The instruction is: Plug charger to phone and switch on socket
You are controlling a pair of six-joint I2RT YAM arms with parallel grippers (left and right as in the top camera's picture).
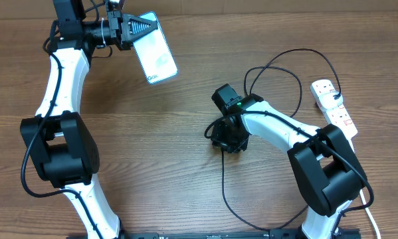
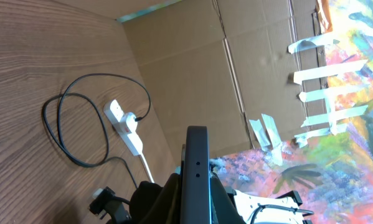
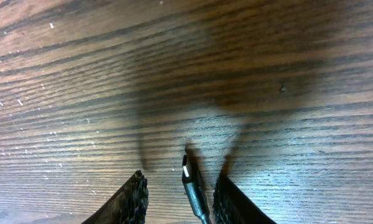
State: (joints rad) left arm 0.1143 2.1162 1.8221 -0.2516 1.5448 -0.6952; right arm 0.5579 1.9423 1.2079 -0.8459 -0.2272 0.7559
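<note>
The phone (image 1: pixel 156 56), its light blue screen lit, is held off the table at the far left by my left gripper (image 1: pixel 140 30), which is shut on its upper end. The left wrist view shows the phone (image 2: pixel 197 149) edge-on between the jaws of that gripper (image 2: pixel 197 193). My right gripper (image 1: pixel 226 137) is down on the table at the centre. Its jaws are apart around the charger's small slim plug (image 3: pixel 188 176), which lies closer to the right finger (image 3: pixel 231 200) than to the left finger (image 3: pixel 132 200). The charger cable (image 1: pixel 278 63) loops away to the socket (image 1: pixel 336 109).
The white power strip lies at the right edge of the table, its thick white cord (image 1: pixel 371 212) trailing towards the front. Slack black cable (image 1: pixel 223 192) curves along the table in front of the right arm. Cardboard walls (image 2: pixel 192 68) stand behind the table.
</note>
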